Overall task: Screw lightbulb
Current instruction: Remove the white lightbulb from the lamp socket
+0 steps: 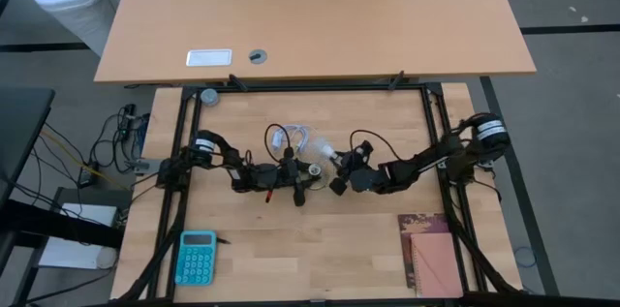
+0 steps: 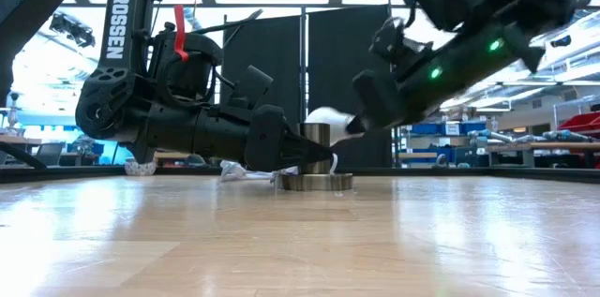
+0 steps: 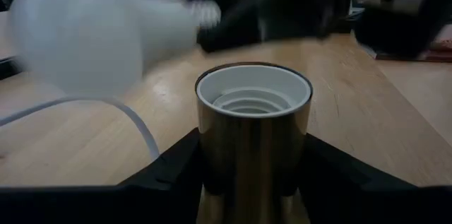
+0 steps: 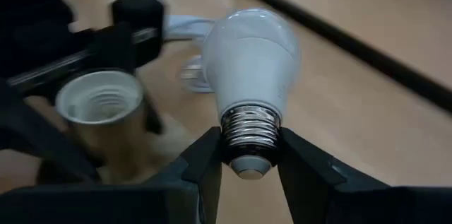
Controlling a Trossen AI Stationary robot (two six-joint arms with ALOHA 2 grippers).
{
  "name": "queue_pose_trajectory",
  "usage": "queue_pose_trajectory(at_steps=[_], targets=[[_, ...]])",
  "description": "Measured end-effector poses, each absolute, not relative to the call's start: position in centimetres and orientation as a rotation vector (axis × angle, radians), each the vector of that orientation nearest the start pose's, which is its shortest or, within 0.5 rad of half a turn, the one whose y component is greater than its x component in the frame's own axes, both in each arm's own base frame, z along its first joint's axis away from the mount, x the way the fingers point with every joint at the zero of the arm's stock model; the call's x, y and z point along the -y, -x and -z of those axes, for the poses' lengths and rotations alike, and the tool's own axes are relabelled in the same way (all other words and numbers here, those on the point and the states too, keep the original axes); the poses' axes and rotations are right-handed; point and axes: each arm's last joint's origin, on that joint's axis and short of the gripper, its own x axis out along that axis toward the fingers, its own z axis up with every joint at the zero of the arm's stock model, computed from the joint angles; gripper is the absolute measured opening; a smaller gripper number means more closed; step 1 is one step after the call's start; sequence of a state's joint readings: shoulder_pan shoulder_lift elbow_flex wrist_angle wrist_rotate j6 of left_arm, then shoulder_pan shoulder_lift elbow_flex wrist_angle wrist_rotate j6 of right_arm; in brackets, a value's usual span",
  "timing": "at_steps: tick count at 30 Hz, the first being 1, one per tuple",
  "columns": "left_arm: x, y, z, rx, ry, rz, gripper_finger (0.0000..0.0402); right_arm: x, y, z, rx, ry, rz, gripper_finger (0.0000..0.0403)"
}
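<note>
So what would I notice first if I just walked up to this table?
Probably the white lightbulb, pinched by its metal screw base in the right gripper at the middle of the table. Right beside it, the left gripper clamps a shiny open socket. A turquoise calculator lies in the near left corner.

Lightbulb (image 4: 251, 58) pinched by its screw base in right end effector (image 4: 248, 155), just beside socket (image 3: 253, 121) clamped upright on bench (image 1: 320, 244) by left end effector (image 3: 251, 164).
</note>
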State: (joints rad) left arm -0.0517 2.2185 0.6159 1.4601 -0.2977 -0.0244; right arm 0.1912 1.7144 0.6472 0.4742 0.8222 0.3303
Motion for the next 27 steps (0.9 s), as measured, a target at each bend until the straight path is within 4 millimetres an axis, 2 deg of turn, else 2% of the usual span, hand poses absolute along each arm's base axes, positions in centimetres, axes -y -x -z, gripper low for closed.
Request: queue_pose_trajectory(at_steps=[4,6,11,14,17,27], targets=[[0.8,-32.6,-5.4,-0.137,0.0,-0.247,0.0193,-4.6,-28.0,-14.5,-0.424,0.005,0.81,0.0123],[0.8,-32.6,-5.4,-0.137,0.0,-0.248,0.0193,-5.0,-26.4,-14.6,-0.427,-0.006,0.871,0.0123],[0.8,-32.6,-5.4,-0.137,0.002,-0.248,0.0193,-5.4,-21.2,-12.6,-0.335,-0.17,0.968,0.0124],[0.8,-32.6,-5.4,-0.132,0.004,-0.248,0.0193,-5.9,-19.1,-11.1,-0.291,-0.269,0.955,0.0123],[0.8,-32.6,-5.4,-0.129,0.005,-0.249,0.0193,-6.5,-18.4,-10.2,-0.273,-0.305,0.94,0.0123],[0.9,-32.6,-5.4,-0.137,-0.018,-0.236,0.0193,-7.9,-16.8,-7.6,-0.238,-0.264,0.93,0.0123]])
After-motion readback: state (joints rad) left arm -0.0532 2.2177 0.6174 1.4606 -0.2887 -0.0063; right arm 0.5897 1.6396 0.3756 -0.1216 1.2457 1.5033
